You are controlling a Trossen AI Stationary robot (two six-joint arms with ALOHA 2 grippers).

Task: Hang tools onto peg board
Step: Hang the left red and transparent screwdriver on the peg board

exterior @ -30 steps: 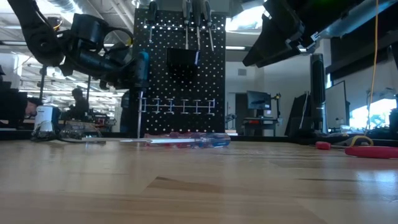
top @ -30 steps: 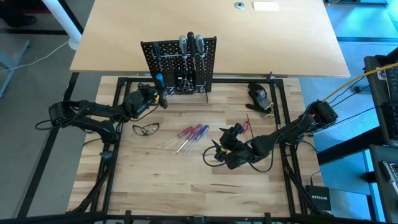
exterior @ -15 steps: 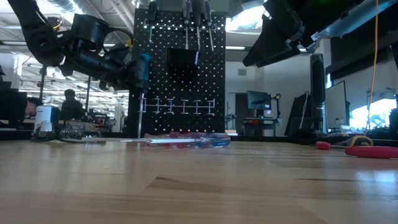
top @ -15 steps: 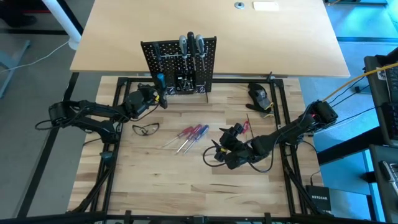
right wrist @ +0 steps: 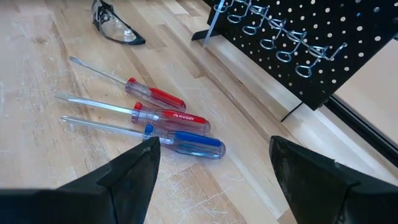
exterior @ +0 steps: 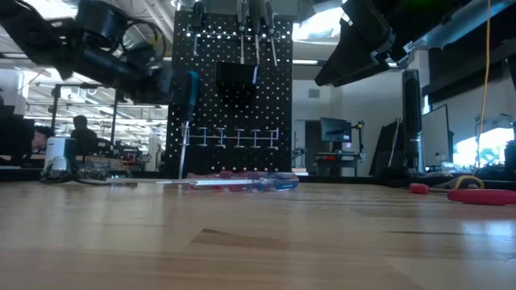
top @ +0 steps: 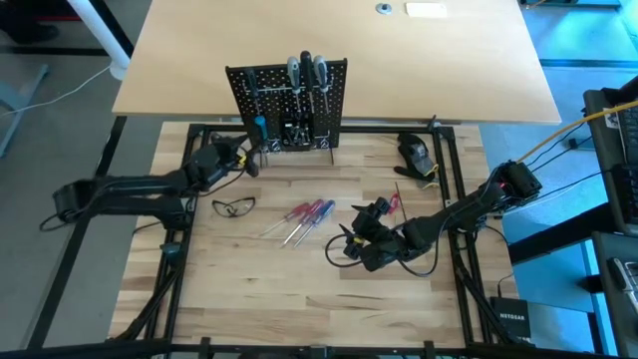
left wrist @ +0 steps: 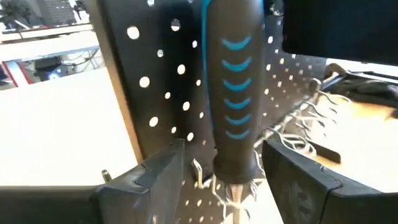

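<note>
— At the peg board (top: 287,105), where's your screwdriver?
— Your left gripper (left wrist: 217,180) stands open; the black-and-blue screwdriver (left wrist: 231,93) hangs between its jaws. Only your wrist view shows that gap. Right gripper (right wrist: 211,171) open.

arms: 2, black, jointed, rounded links
left gripper (top: 246,158): black, blocky fingers (left wrist: 155,180)
right gripper (top: 344,244): black, broad wedge-shaped fingers (right wrist: 134,171)
cables: thin black loops along both arms

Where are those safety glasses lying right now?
In the high view, the safety glasses lie on the table's left side, just left of the three loose screwdrivers and in front of the peg board.
</note>
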